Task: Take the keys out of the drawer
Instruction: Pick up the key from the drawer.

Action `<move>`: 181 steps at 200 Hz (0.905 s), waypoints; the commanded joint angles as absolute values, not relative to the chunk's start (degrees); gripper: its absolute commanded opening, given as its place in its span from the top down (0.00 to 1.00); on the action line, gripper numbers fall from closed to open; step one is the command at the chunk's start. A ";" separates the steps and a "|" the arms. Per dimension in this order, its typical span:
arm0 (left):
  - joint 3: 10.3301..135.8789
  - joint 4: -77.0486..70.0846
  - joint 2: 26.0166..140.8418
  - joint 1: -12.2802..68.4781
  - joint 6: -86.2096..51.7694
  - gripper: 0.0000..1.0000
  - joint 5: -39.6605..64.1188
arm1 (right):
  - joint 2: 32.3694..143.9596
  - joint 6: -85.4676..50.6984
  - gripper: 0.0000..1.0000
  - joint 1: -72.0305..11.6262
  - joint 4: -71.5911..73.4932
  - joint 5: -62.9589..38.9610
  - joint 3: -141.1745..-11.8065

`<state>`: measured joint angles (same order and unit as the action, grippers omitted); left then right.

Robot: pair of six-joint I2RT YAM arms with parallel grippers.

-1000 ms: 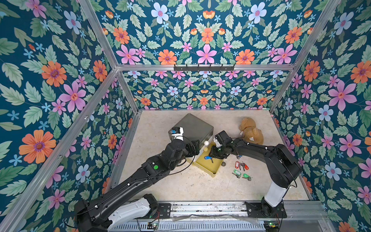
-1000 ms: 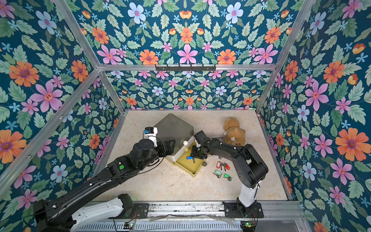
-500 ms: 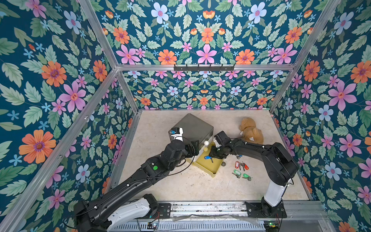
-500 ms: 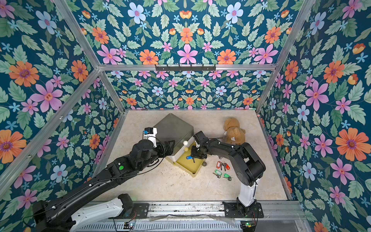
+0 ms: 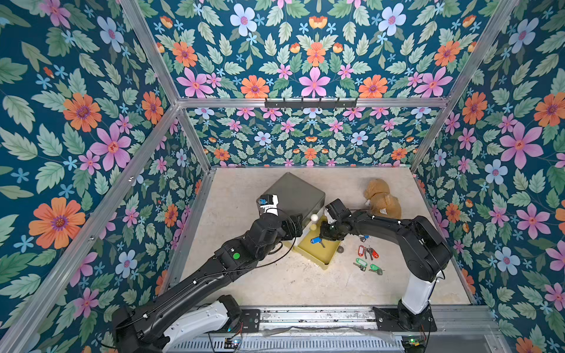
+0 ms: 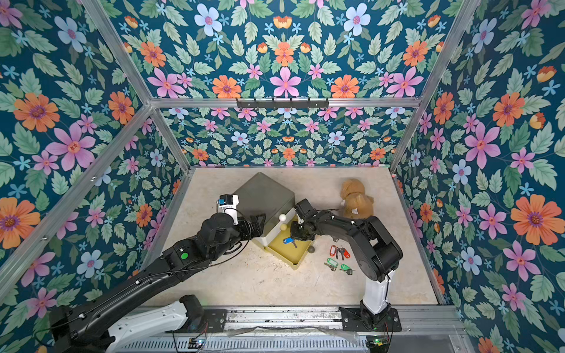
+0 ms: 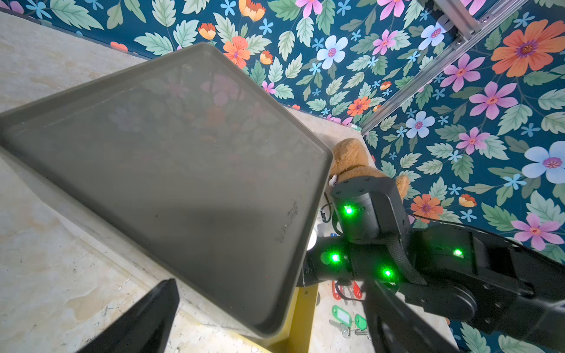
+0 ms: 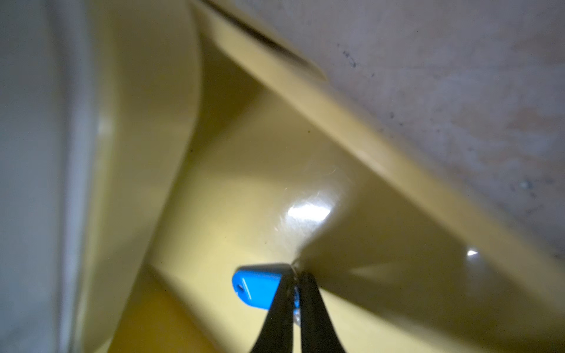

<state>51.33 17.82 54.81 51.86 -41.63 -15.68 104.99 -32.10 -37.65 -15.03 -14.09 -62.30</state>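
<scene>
Your right fingers (image 8: 310, 311), two slim black blades, are pressed almost together inside the yellow drawer (image 5: 328, 264). They pinch the ring end of a blue-tagged key (image 8: 256, 287). The close view is blurred, so the nip seems to be on the metal ring rather than on the tag. The tag is a smooth, glossy plastic oblong with rounded ends, lying on the drawer's shiny floor. In both top views the blue-tagged key (image 5: 315, 240) is the only key in the pulled-out drawer, a shallow rectangular tray with low walls.

Your left fingers (image 7: 137, 321) stand wide apart, with the near corner of the cabinet (image 7: 183, 168) between them; you cannot tell whether they touch it. The cabinet top is a slightly glossy grey-green slab with rounded corners and a raised rim.

Beside the drawer, on the pale, mottled, stone-look surface (image 5: 275, 284), two red-tagged keys (image 5: 361, 251) and two green-tagged keys (image 5: 361, 262) lie close together. A fuzzy brown plush toy (image 5: 382, 201) rests farther back.
</scene>
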 commanded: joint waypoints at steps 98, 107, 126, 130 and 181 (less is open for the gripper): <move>51.16 16.41 55.39 51.86 -41.60 0.01 -14.70 | 98.33 -32.57 1.00 -37.78 -18.13 -10.99 -62.31; 51.28 15.90 55.73 51.86 -41.50 0.01 -14.05 | 97.56 -32.60 1.00 -37.77 -18.40 -10.81 -62.23; 51.48 14.64 56.40 51.86 -40.61 0.01 -12.14 | 95.91 -32.62 1.00 -37.64 -19.24 -10.31 -62.23; 51.57 14.37 56.59 51.86 -40.40 0.01 -11.72 | 95.45 -32.65 1.00 -37.62 -19.43 -10.24 -62.23; 52.77 11.52 58.99 51.86 -38.44 0.01 -7.50 | 88.06 -33.13 1.00 -37.28 -22.28 -8.39 -62.01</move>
